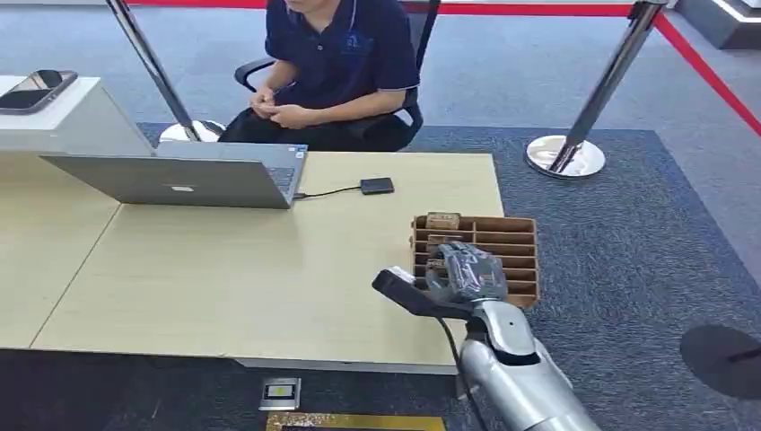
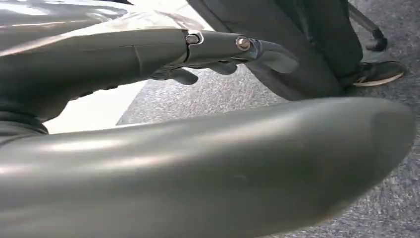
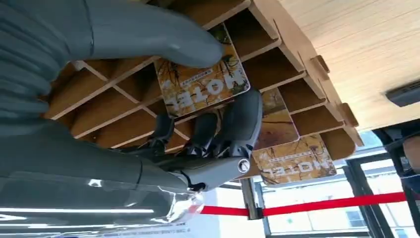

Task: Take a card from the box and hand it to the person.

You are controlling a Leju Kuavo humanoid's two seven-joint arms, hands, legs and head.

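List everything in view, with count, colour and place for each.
Box: one, brown, slotted, table's right end.
Hotel cards: at least three, yellow-brown, in the box slots; one between the right robot hand's open thumb and fingers.
Table: one, light wood.
Laptop: one, silver, open.
Small device: one, black, cabled to the laptop.
Phone: one, dark, white counter.
Stanchions: two, chrome.
Person: one, navy shirt, seated opposite.
Right robot hand: grey, over the box.
Left robot hand: grey, above carpet.

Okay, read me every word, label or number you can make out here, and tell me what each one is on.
"HOTEL": upside down on the card between the right robot hand's open thumb and fingers.
"HOTEL": on a second card still in the box.
Smaller print on both cards: too small to read.
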